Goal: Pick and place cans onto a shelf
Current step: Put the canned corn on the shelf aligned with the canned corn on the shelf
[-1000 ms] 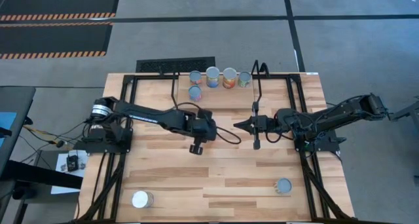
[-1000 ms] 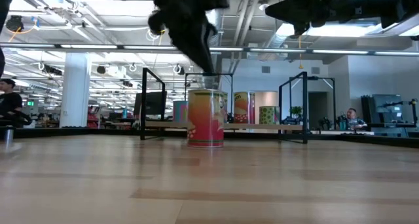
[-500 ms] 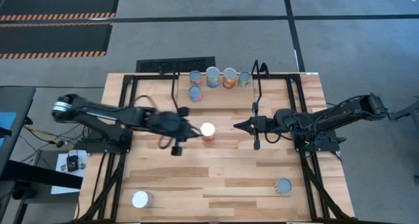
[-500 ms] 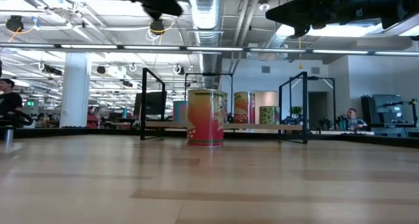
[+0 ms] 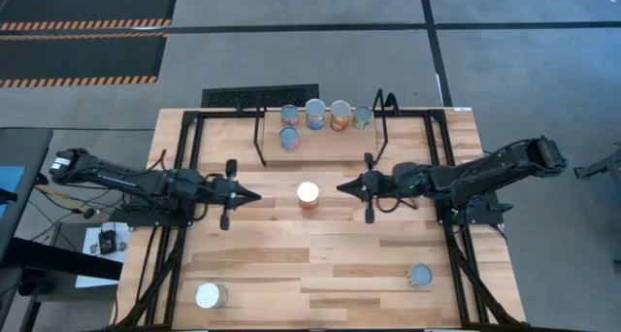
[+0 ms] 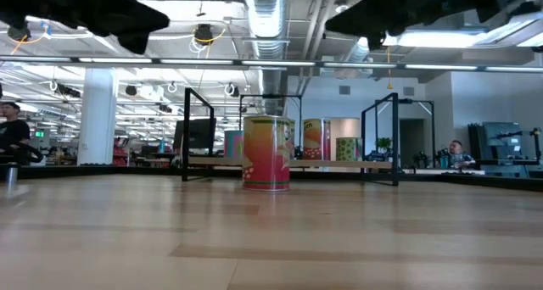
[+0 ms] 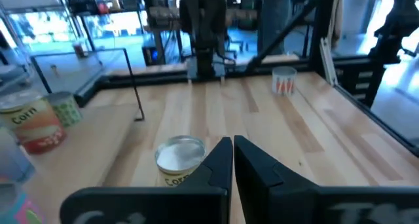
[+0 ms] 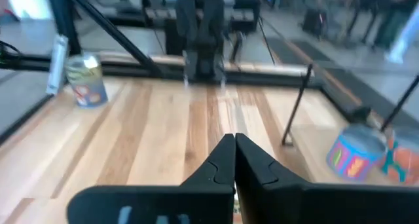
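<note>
One can with a white top and an orange-red label stands upright on its base in the middle of the table; it also shows in the low view and the left wrist view. Several cans stand on the light-wood shelf at the far edge. My left gripper is shut and empty, left of the middle can, pointing level at it. My right gripper is shut and empty, right of that can, pointing toward it. Both hang above the table in the low view.
One white-topped can stands near the table's near left corner, and one blue-grey-topped can near the near right. Black rod uprights stand at the shelf's ends. Black frames run along both side edges of the table.
My left gripper has come up off the middle can and drawn back toward the table's left edge, turning from pointing down to lying level. The can stays upright where it was. My right gripper has gone a little toward the can.
</note>
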{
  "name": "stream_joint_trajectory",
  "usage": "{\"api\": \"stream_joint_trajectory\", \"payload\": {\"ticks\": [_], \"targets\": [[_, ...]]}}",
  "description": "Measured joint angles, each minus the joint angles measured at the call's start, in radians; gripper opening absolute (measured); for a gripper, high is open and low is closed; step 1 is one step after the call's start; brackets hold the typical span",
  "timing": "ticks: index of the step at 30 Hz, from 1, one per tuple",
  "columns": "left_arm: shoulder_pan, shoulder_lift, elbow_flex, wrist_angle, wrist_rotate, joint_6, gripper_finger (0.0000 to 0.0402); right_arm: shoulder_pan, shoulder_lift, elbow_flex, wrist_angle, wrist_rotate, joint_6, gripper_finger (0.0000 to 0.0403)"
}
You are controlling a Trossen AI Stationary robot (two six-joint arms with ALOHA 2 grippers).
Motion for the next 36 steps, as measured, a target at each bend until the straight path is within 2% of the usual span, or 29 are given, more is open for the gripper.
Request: {"api": "stream_joint_trajectory", "payload": {"ticks": [8, 14, 19, 30, 36], "targets": [[0.001, -0.141, -0.04, -0.031, -0.046, 0.018, 0.0006, -0.004, 0.225, 0.208, -0.222, 0.032, 0.03, 0.0089], [0.001, -0.153, -0.04, -0.038, -0.051, 0.041, 0.0006, -0.004, 0.371, 0.385, -0.42, 0.032, -0.034, 0.0145], [0.001, -0.137, -0.04, -0.044, -0.053, 0.041, 0.0006, -0.008, 0.476, 0.506, -0.573, 0.05, -0.123, 0.0169], [0.001, -0.108, -0.04, -0.055, -0.106, 0.044, 0.0006, -0.038, 0.654, 0.667, -0.771, 0.055, -0.251, 0.0152], [0.001, -0.109, -0.04, -0.06, -0.117, 0.045, 0.0006, -0.044, 0.697, 0.725, -0.815, 0.057, -0.261, 0.0095]]}}
